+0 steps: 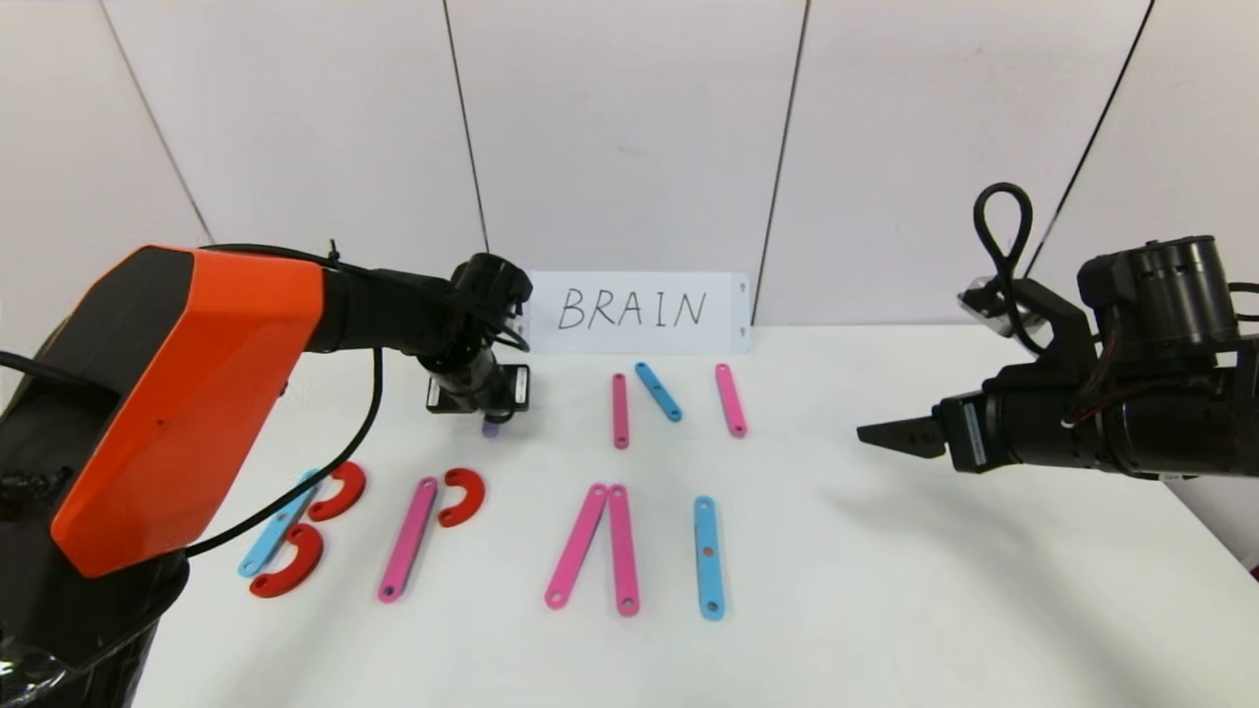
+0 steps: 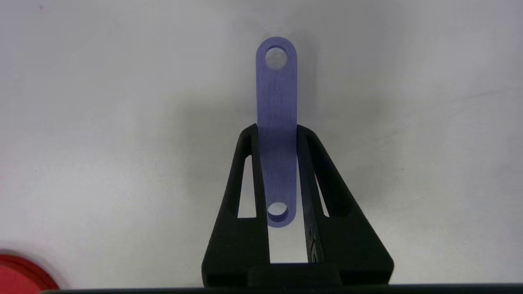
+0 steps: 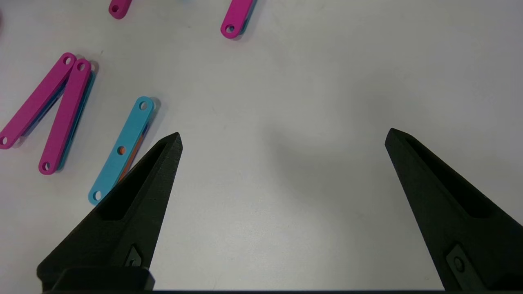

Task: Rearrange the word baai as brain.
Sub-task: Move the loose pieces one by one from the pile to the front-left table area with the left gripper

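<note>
The letters lie on the white table [image 1: 885,590]. A blue strip [image 1: 278,521] with two red curves [image 1: 339,490] forms a B. A pink strip [image 1: 408,538] with one red curve [image 1: 462,497] stands beside it. Two pink strips [image 1: 578,544] meet at the top like an A without its bar, then comes a blue strip [image 1: 708,556]. Farther back, pink, blue and pink strips [image 1: 658,390] form an N. My left gripper [image 1: 487,418] is behind the pink strip and curve, shut on a purple strip [image 2: 276,94] by its edges. My right gripper [image 1: 870,433] hovers open and empty at the right.
A white card [image 1: 639,313] with handwritten "BRAIN" leans on the back wall. A red curve's edge [image 2: 20,273] shows in a corner of the left wrist view. The blue strip [image 3: 120,151] lies close to one right fingertip in the right wrist view.
</note>
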Controlling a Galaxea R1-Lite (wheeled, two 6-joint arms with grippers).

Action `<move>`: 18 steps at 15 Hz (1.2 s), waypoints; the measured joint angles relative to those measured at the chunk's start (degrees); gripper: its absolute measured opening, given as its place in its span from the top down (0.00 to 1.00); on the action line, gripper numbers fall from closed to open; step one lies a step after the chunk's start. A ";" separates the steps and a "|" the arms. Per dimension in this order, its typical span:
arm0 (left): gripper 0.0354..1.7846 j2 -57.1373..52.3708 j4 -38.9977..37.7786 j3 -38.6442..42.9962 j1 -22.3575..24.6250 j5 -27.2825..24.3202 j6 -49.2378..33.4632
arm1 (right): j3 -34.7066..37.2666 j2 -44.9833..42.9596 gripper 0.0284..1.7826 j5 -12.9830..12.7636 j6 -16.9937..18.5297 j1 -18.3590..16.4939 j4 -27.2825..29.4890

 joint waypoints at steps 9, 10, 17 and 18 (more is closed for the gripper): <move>0.86 -14.99 0.02 18.25 -5.74 7.17 -16.92 | 0.00 0.06 0.02 -0.01 0.00 0.00 0.00; 0.86 -16.23 0.00 20.48 -6.29 7.63 -18.16 | 0.00 0.06 0.02 0.00 0.00 0.00 0.00; 0.86 -22.95 -0.28 33.27 -10.48 9.59 -27.48 | 0.00 0.20 0.02 0.00 0.01 0.09 0.00; 0.86 -23.56 -0.04 33.88 -11.19 9.59 -29.33 | 0.00 0.30 0.02 0.02 0.00 0.11 -0.02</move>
